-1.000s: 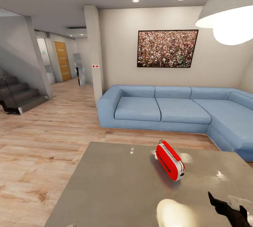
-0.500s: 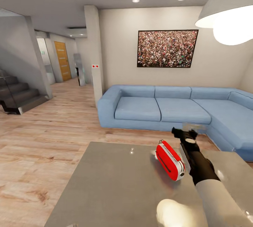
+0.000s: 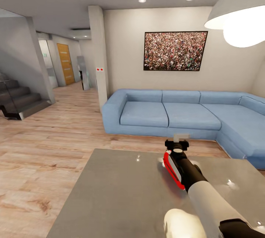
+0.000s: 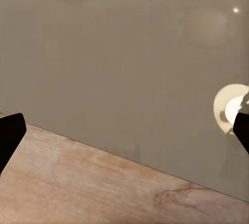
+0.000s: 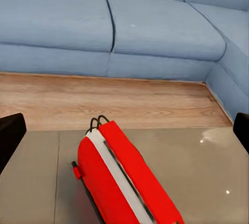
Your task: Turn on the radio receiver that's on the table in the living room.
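Observation:
The radio receiver (image 3: 170,168) stands on edge on the grey table (image 3: 117,194), and my right arm covers most of it. My right gripper (image 3: 177,144) hovers just above the radio's far end, toward the sofa. In the right wrist view the radio (image 5: 124,182) lies close below, red with a white edge band and its strap loop at the far end. The two fingers (image 5: 10,135) stand wide apart on either side of it, open and holding nothing. My left gripper (image 4: 126,133) is open over the table's edge (image 4: 124,52), with wood floor (image 4: 78,193) beside it.
A long blue corner sofa (image 3: 176,114) runs behind the table under the framed crowd photo (image 3: 175,51). A white pendant lamp (image 3: 239,13) hangs at the upper right. Stairs (image 3: 18,100) and a hallway lie to the left across open wood floor.
My right arm has swung up from the table's lower right, passed to the radio's right, and now lies over the radio, hiding most of it. The radio has not moved.

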